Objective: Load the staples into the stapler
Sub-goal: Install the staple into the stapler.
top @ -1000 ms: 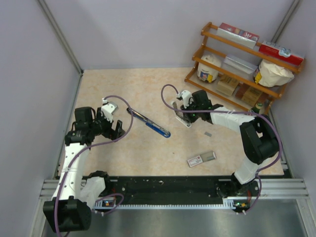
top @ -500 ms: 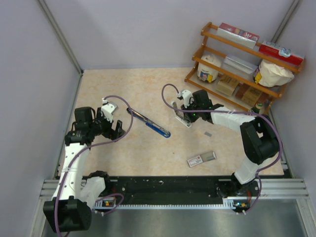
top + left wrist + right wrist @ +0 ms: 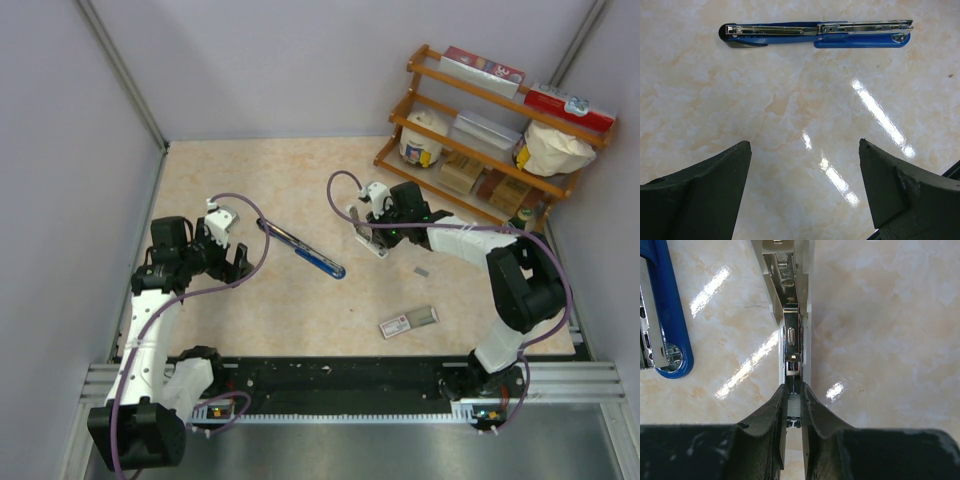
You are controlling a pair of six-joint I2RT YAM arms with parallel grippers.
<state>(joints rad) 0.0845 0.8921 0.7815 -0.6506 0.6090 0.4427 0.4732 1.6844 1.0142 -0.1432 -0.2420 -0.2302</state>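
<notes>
The blue stapler [image 3: 815,34] is lying opened out flat on the table [image 3: 250,180], with no fresh strip to be made out in its channel. It is being faced from well apart by the left gripper [image 3: 804,144], whose jaws are standing wide with nothing between them. The right gripper [image 3: 792,390] is being pinched almost closed on the metal rail of the white stapler [image 3: 790,315], not on any staples. With the red-and-white box [image 3: 408,321] lying apart near the front edge and a grey sliver [image 3: 421,270], possibly a strip, lying loose nearby, loading is being judged barely begun: a strip is yet to be laid in and the blue stapler closed.
</notes>
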